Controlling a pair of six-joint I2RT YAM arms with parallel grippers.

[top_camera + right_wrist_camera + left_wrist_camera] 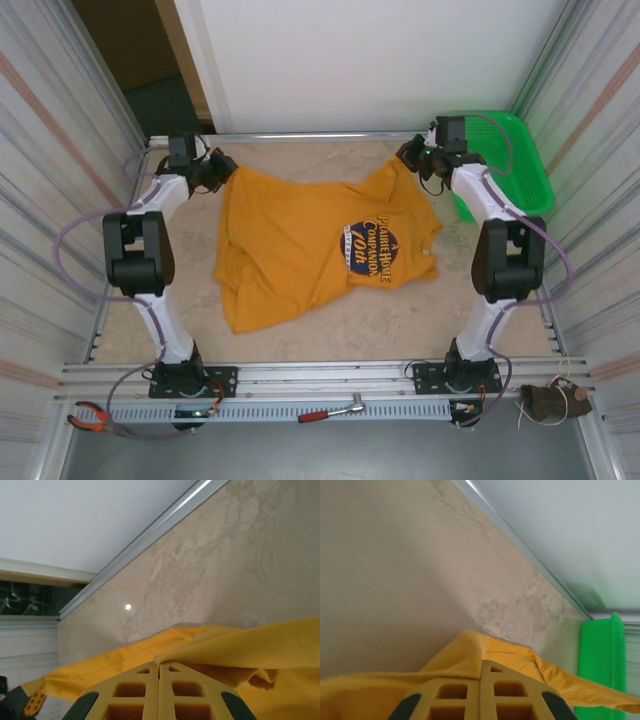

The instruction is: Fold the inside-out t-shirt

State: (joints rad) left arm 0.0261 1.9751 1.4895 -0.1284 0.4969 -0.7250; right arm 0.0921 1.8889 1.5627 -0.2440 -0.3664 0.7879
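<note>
While both arms reach across it, the table shows as a pale, mottled, stone-look slab, with ribbed metal walls left and right and a white panel at the far side.

We log the t-shirt as the biggest item on it. It is mustard-orange and wrinkled, spread loosely over the middle and far half. Its near-left corner trails toward the near edge, and its far edge is drawn out between the two claws.

The left arm stands along the left side and the right arm along the right. Both are white and black, and both reach to the far end.

A green plastic basket sits in the far right corner, just beside the right arm and apart from the cloth.

A dark blue oval print with light lettering lies face up on the shirt's right part.

The left gripper is at the shirt's far left corner. From its wrist camera we see the yellow fingers pressed together with orange cloth bunched at the tips, so it is clamped on the shirt's edge.

The right gripper is at the far right corner. Its fingers are likewise together, with a fold of cloth caught at the tips.

On the near rail lie orange-handled pliers at the left and a red-handled ratchet near the middle.
</note>
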